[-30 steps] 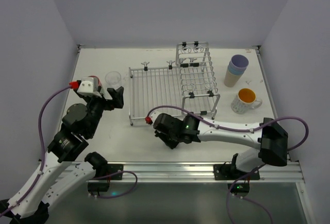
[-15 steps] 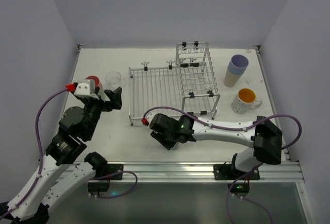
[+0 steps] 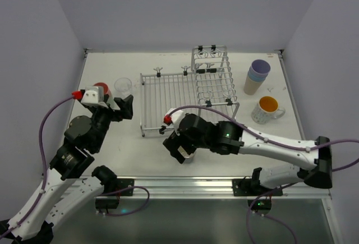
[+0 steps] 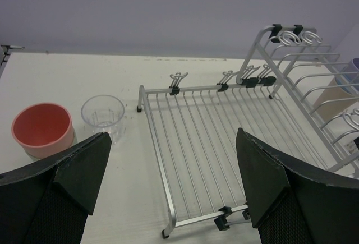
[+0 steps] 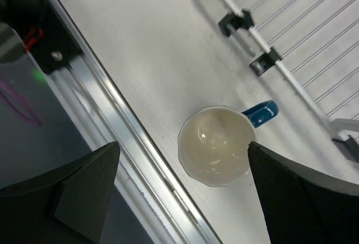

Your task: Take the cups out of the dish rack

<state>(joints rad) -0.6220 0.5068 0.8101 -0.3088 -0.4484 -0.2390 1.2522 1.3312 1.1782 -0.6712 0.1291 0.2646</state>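
Note:
The silver wire dish rack (image 3: 185,95) stands mid-table, and no cup shows in it. A cream mug with a blue handle (image 5: 216,146) stands upright on the table just in front of the rack. My right gripper (image 5: 184,144) hangs open above it, one finger on each side, not touching. In the top view the right gripper (image 3: 180,150) hides most of that mug. My left gripper (image 4: 173,143) is open and empty, facing the rack's low grid (image 4: 219,126). A clear cup (image 4: 102,115) and a pink cup (image 4: 43,129) stand left of the rack.
Stacked tumblers with a lavender one on top (image 3: 256,76) and a white mug with an orange inside (image 3: 266,109) stand right of the rack. The metal front rail (image 5: 129,126) runs close beside the cream mug. White walls enclose the table.
My right gripper has gone from shut to open and let go of the cream mug, which now stands on the table. The right arm has shifted. The left arm has barely moved.

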